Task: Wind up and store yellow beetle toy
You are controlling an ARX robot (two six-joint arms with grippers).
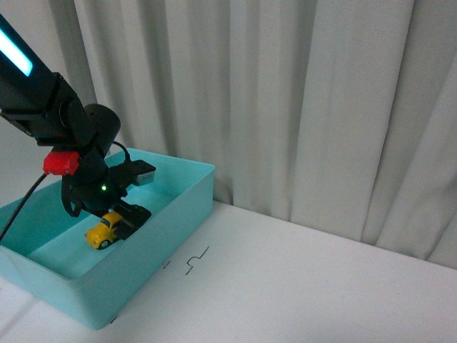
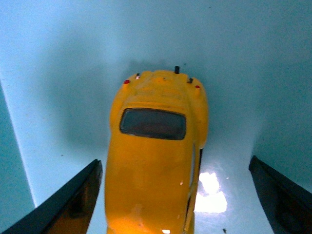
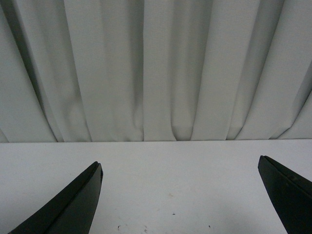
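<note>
The yellow beetle toy [image 1: 104, 230] sat on its wheels on the floor of the teal bin [image 1: 178, 207], so storage looked done. Its left fingers [image 2: 73, 200] were spread wide on either side, touching nothing, gripping nothing; probably kept apart so a lift-out would not drag the toy. The right fingers [image 3: 73, 204] were equally wide and empty over bare worktop [image 3: 170, 170], seemingly parked out of the way.
</note>
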